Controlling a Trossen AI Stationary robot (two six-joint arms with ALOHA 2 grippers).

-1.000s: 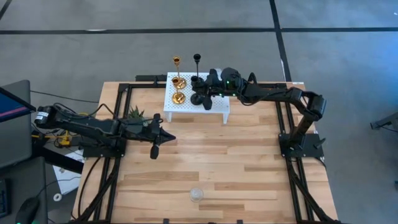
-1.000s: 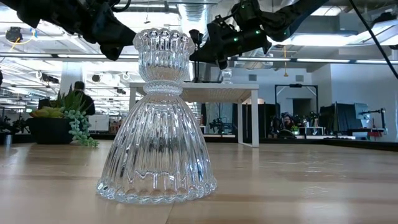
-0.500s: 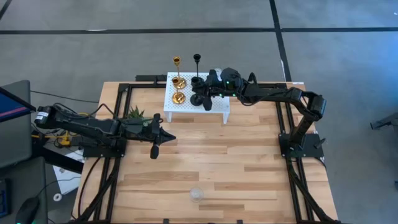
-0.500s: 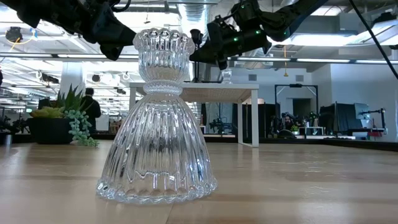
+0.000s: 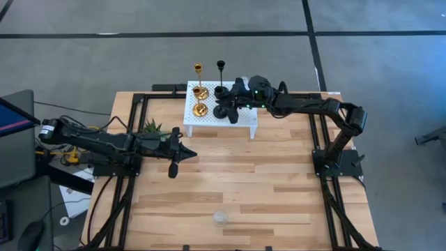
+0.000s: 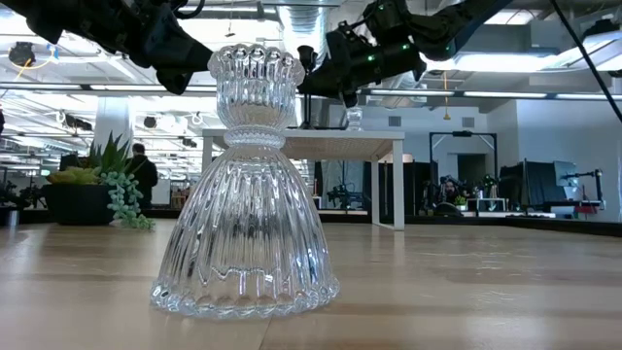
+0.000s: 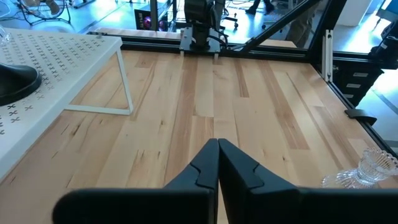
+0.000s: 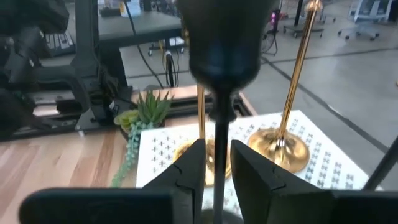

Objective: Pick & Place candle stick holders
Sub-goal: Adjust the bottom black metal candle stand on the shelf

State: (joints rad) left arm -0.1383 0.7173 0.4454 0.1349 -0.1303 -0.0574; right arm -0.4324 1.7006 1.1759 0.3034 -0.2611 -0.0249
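on wooden table (image 5: 265, 174), white perforated stand (image 5: 245, 120), office behind

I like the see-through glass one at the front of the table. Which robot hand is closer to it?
Left. The left gripper hovers over mid-table, nearer the glass holder. The right gripper is far back, over the white shelf.

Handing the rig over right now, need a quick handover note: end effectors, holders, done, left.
Left end effector: shut, empty, hovering over the table's left side.
Right end effector: open around the stem of a black holder standing on the white stand, not clamping.
On the stand too: two gold holders, another black holder.
Off the stand: one clear glass holder, near the table's front edge.
Left, likely: back the right arm off, then fetch the glass holder.
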